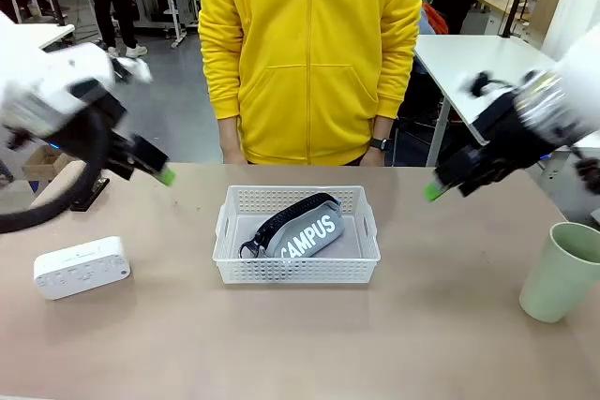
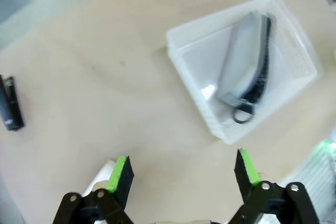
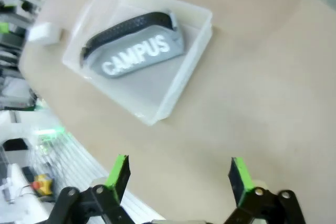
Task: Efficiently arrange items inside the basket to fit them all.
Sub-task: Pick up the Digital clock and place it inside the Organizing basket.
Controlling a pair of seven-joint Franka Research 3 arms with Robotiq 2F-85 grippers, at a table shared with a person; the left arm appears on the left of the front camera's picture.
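Observation:
The white lattice basket [image 1: 295,272] sits mid-table with the grey "CAMPUS" pouch [image 1: 305,229] lying slanted inside it. Outside it, the flat white box [image 1: 82,267] lies at the left and the pale green cup [image 1: 562,272] stands upright at the right. My left gripper [image 1: 164,175] hovers open above the table to the basket's left, and my right gripper [image 1: 433,191] hovers open to its right. The left wrist view shows the basket [image 2: 178,59], the pouch [image 2: 244,61] and a small dark flat object [image 2: 10,109] on the table. The right wrist view looks down on basket [image 3: 197,51] and pouch [image 3: 136,56].
A person in a yellow hoodie [image 1: 309,53] stands at the far edge behind the basket. A white table [image 1: 469,58] stands behind on the right. Bare tabletop lies in front of the basket and on both sides of it.

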